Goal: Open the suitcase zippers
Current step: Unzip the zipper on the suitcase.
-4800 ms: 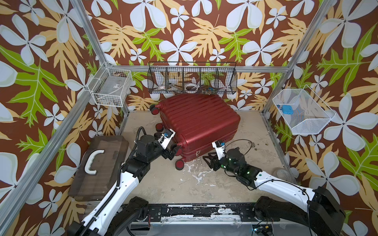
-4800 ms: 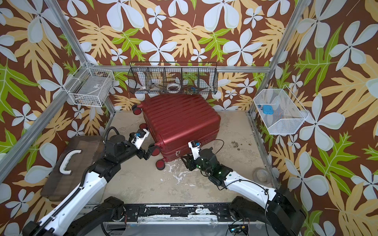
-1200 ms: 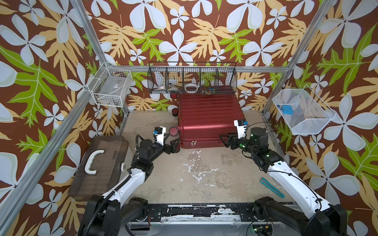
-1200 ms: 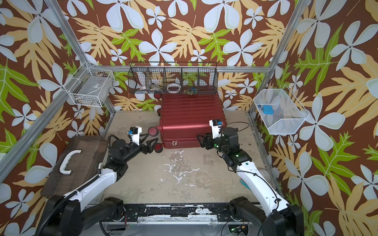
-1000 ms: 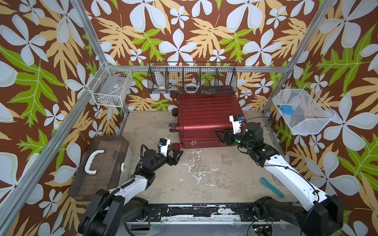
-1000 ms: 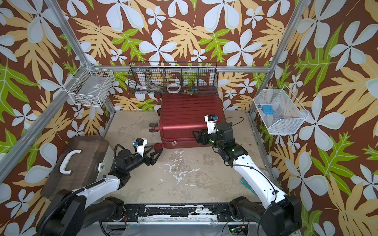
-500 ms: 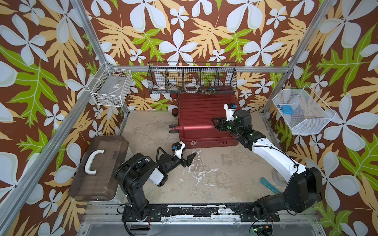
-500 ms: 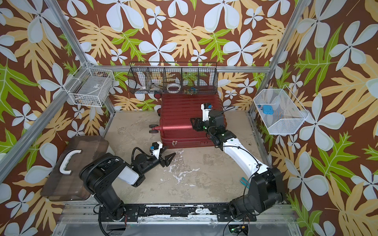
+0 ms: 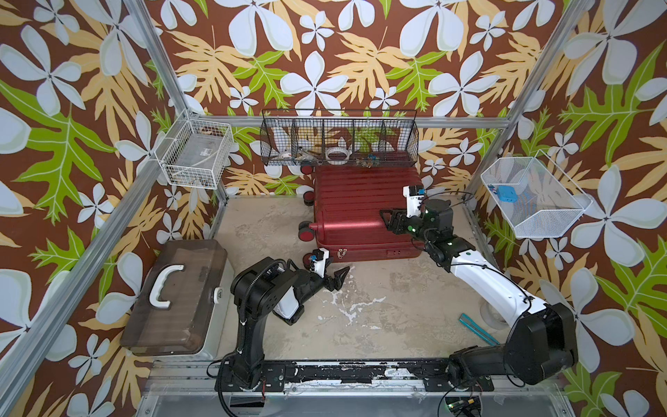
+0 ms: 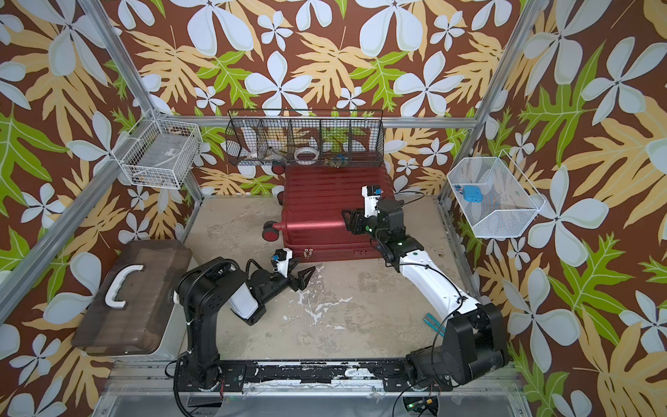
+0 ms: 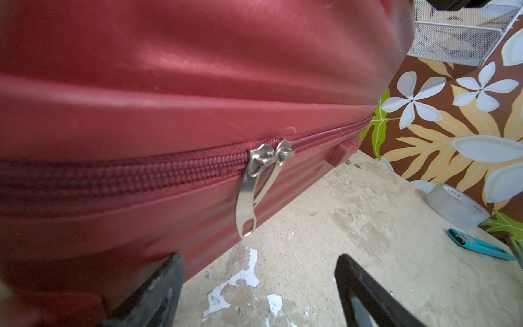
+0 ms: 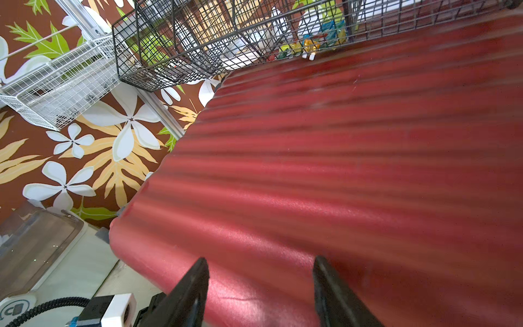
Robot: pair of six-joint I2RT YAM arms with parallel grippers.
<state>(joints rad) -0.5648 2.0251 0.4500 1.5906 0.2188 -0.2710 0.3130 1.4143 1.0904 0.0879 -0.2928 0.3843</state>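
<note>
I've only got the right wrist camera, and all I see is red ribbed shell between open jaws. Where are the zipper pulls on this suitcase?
Observer: Two metal pull tabs hang together on the zipper band, on the side of the suitcase that faces the robot, toward the left gripper's end.
Operator: Is the left gripper on them?
Observer: No. It is open, low over the floor just in front of the tabs, and not touching them.
Operator: Is any of the zipper undone?
Observer: In the left wrist view, the band is closed on both sides of the tabs.
</note>
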